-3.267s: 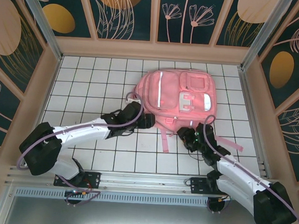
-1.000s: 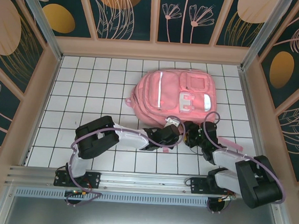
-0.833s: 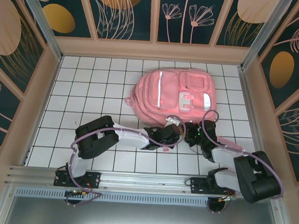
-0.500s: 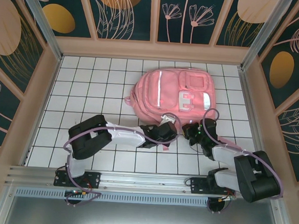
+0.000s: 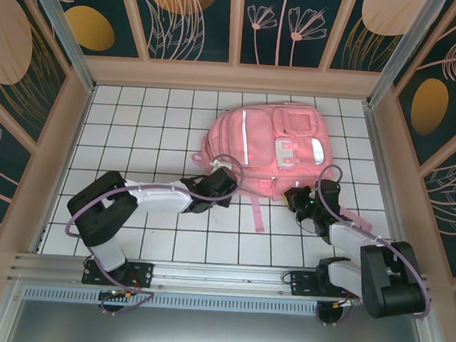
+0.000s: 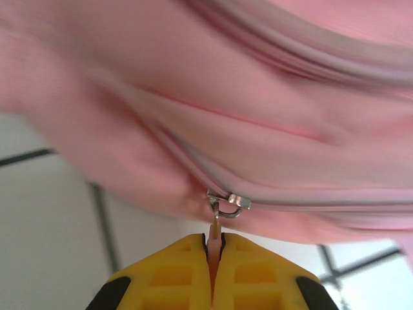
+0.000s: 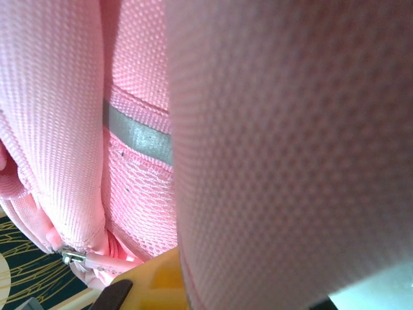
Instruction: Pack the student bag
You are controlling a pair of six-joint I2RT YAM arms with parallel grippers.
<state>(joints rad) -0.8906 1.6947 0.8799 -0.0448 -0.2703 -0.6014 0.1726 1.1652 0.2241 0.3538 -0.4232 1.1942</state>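
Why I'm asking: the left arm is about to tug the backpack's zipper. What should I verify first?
1. Left gripper shut on the zipper pull: ok.
2. Track ahead of the slider free of snags: cannot tell, blurred.
3. Right gripper shut at the near edge of the student bag: ok. Whether it pinches fabric: cannot tell.
4. Bag lying front up on the table: ok.
5. Loose strap apart from both grippers: ok.
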